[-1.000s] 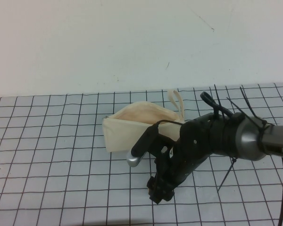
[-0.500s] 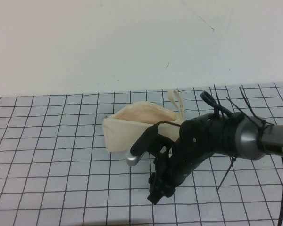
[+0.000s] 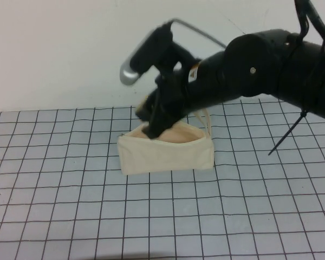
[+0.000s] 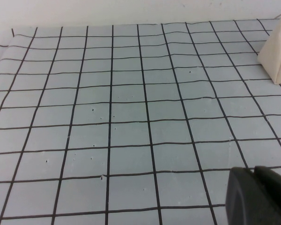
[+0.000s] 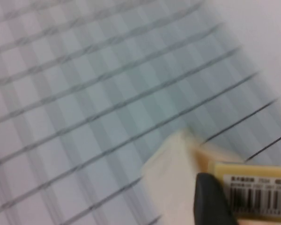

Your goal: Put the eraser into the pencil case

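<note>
**Eraser held up in front of the pencil case**

In the high view the right gripper (image 3: 154, 123) is in the upper middle of the frame, at the end of the black right arm (image 3: 260, 70) that comes in from the upper right. Its tips cover part of the back rim of the pencil case (image 3: 165, 154), which stands on the gridded table (image 3: 54, 189) in the centre of the frame with its opening upward. The right wrist view shows the gripper clamped on the eraser (image 5: 253, 190), in the lower right of that frame, the barcode label facing the camera. The long side of the eraser runs across that frame. Just beside it, in the lower middle, is the pale cloth of the case (image 5: 171, 180).

The case lies further back than the gripper, and I judge that a move back over the case, a long move down and a release would put the eraser inside.

The left gripper (image 4: 257, 197) shows only as a dark piece in the lower right corner of its own view, near the table and well apart from the case; I cannot tell its state.
</note>
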Tool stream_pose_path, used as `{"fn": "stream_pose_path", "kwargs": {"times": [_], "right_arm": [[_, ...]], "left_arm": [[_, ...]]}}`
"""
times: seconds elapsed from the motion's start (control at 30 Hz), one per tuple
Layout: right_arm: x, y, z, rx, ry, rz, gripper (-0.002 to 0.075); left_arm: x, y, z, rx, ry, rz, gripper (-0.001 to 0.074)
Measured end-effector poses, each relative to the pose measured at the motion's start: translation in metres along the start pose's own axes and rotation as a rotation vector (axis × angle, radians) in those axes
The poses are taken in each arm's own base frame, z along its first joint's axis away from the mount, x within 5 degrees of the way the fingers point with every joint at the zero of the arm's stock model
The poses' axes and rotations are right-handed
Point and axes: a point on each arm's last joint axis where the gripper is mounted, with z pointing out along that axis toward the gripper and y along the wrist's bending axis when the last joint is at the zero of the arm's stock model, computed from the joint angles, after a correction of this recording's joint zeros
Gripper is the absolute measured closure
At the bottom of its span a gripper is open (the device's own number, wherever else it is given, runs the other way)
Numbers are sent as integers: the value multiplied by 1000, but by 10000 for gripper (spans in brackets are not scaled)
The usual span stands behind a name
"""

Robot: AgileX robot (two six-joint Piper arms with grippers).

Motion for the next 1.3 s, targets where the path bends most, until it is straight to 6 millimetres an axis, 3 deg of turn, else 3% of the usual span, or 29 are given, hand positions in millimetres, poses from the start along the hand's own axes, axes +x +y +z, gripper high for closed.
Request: {"fn": "stream_pose_path", "kwargs": {"times": [0.1, 0.2, 0.33, 0.43, 0.53, 0.63, 0.77, 0.9, 1.07, 1.17, 1.3], "right_arm": [[-2, -10, 8, 65, -60, 6, 425], [10, -16, 28, 80, -33, 16, 421], [23, -19, 45, 77, 6, 92, 293], [16, -22, 41, 82, -12, 118, 263], [2, -26, 32, 79, -30, 131, 327], [-14, -28, 10, 74, -27, 110, 482], [-31, -31, -38, 104, 36, 27, 669], [-39, -41, -98, 263, 95, -26, 710], [-33, -48, -166, 459, 189, -25, 720], [-23, -40, -193, 464, 199, -11, 721], [6, -21, -216, 440, 201, 44, 722]], "left_arm": [[0, 0, 0, 0, 0, 0, 738], [0, 0, 0, 0, 0, 0, 738], [0, 0, 0, 0, 0, 0, 738], [0, 0, 0, 0, 0, 0, 738], [0, 0, 0, 0, 0, 0, 738], [0, 0, 0, 0, 0, 0, 738], [0, 0, 0, 0, 0, 0, 738], [0, 0, 0, 0, 0, 0, 738], [0, 0, 0, 0, 0, 0, 738], [0, 0, 0, 0, 0, 0, 738], [0, 0, 0, 0, 0, 0, 738]]}}
